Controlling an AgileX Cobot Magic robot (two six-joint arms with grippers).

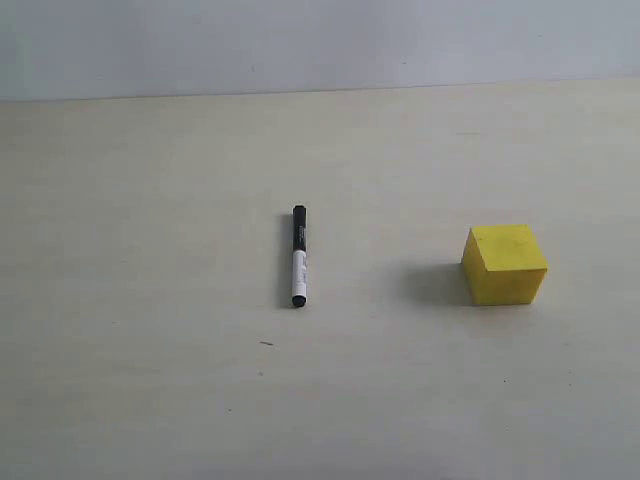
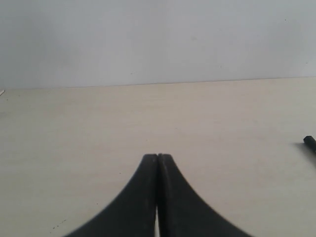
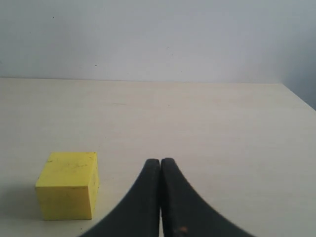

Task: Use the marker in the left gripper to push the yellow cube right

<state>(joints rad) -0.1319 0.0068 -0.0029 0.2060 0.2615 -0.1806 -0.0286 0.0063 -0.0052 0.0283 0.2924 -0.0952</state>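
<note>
The marker lies flat on the table near the middle, black cap pointing away, held by nothing. Its black tip just shows at the edge of the left wrist view. The yellow cube sits on the table well to the marker's right, and appears in the right wrist view beside the fingers. My left gripper is shut with nothing between its fingers. My right gripper is shut and empty as well. Neither arm shows in the exterior view.
The pale table runs back to a light grey wall. The table's far right corner shows in the right wrist view. A tiny dark speck lies in front of the marker.
</note>
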